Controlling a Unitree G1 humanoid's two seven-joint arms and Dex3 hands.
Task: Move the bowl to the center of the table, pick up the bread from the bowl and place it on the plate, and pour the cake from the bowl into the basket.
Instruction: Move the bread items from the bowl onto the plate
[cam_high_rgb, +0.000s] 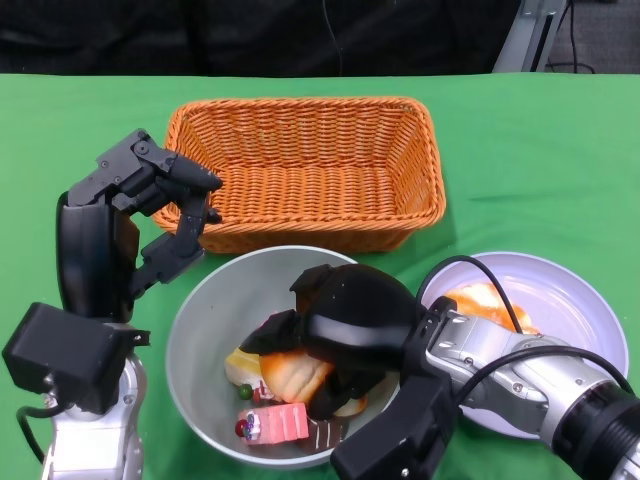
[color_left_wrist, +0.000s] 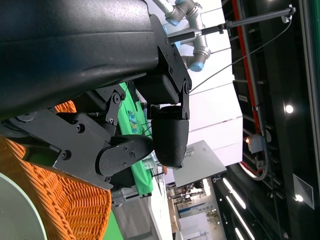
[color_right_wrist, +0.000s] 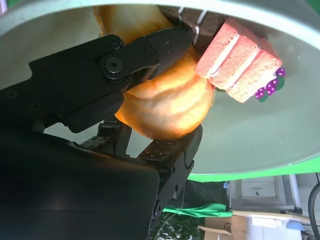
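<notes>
One basket; one bowl; one plate; seemingly two breads; several cakes.

A green cloth covers the counter; behind its far edge hangs a dark backdrop, with a grey metal post at the far right; the right wrist view shows cardboard boxes and a white cabinet beyond; the left wrist view shows ceiling lights and a grey robot arm.

Grey bowl near table centre, golden bread, pink cake inside
</notes>
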